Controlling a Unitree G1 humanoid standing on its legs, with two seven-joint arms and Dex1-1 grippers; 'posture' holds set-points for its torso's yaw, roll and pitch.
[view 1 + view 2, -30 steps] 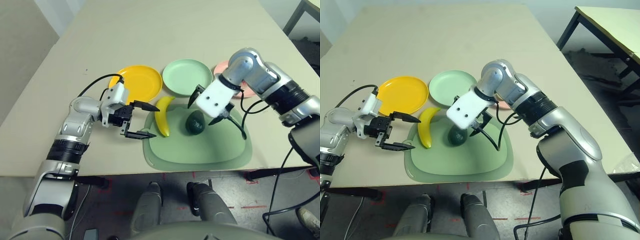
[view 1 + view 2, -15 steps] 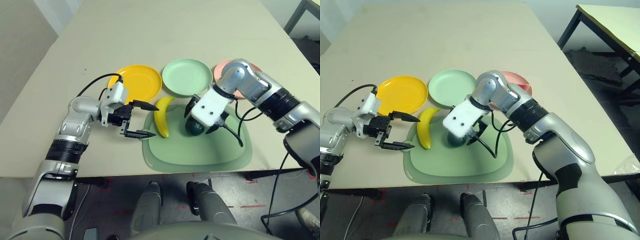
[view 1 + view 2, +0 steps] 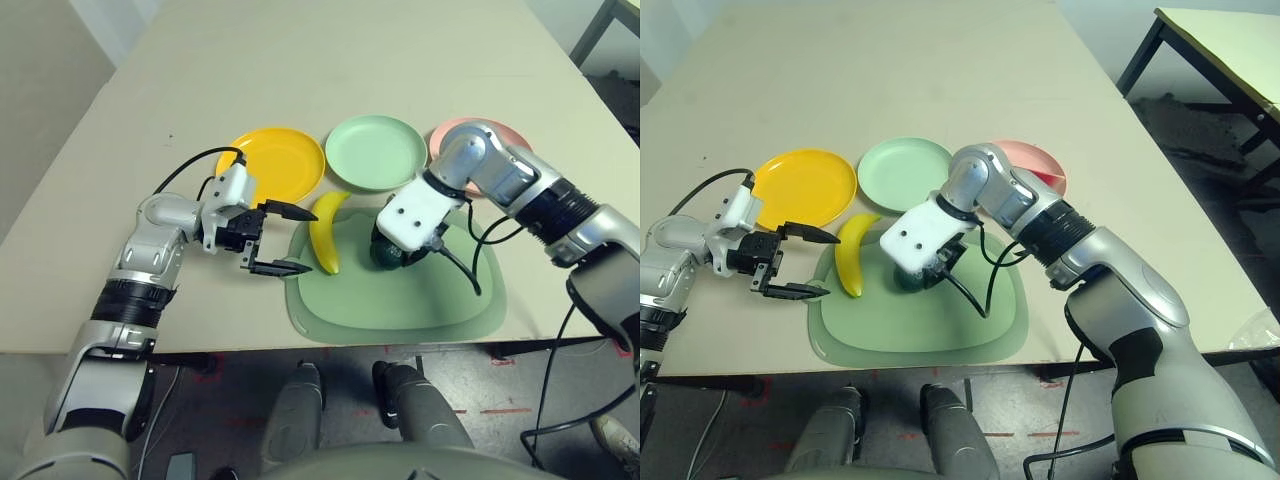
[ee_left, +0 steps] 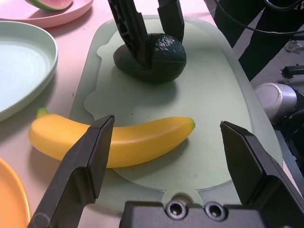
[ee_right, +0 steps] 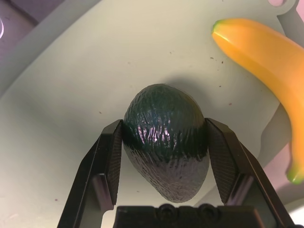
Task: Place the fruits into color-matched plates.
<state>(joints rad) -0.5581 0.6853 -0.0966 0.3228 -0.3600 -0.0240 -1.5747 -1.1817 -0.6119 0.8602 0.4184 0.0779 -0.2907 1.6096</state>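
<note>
Two black fingers of the right gripper [image 5: 161, 142] are pressing both sides of the dark green avocado [image 5: 166, 135], which is sitting on the green mat [image 3: 400, 300] at the table's near edge. At the avocado's nine o'clock the banana [image 3: 324, 232] is lying across the mat's rim, and further that way the left gripper [image 3: 278, 240] is hanging with its jaws spread wide, gripping nothing. Beyond, three plates are lining up — yellow plate [image 3: 280, 164], green plate [image 3: 375, 152], pink plate [image 3: 452, 135] — the watermelon wedge [image 4: 50, 4] resting in the pink one.

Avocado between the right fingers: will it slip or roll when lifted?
The avocado looks rigid, with a glossy pebbled skin, so probably grippable. Its rounded sides curve away from the right gripper fingers flanking its widest part, so it may twist or squirt out; released, it would likely roll.
</note>
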